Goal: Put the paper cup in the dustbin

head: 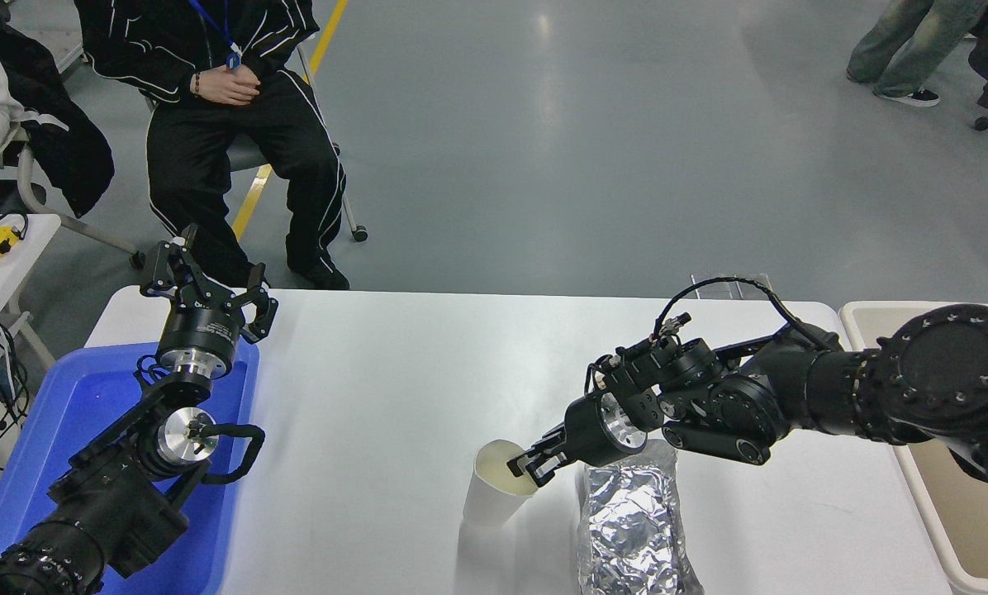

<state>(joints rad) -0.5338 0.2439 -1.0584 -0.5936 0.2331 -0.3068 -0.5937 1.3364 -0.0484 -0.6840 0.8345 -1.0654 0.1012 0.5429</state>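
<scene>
The paper cup is white with a cream inside. It hangs tilted just above the table near the front middle, its mouth turned up and to the right. My right gripper is shut on the cup's right rim, one finger inside and one outside. The right arm reaches in from the right edge. The dustbin is beige with a cream-white rim and stands at the table's right edge, partly behind the right arm. My left gripper is parked open at the far left, above the blue bin.
A crumpled silver foil bag lies on the table just right of the cup, under the right wrist. A bright blue bin stands at the left. A person in black sits beyond the table's far left; another stands at the top right.
</scene>
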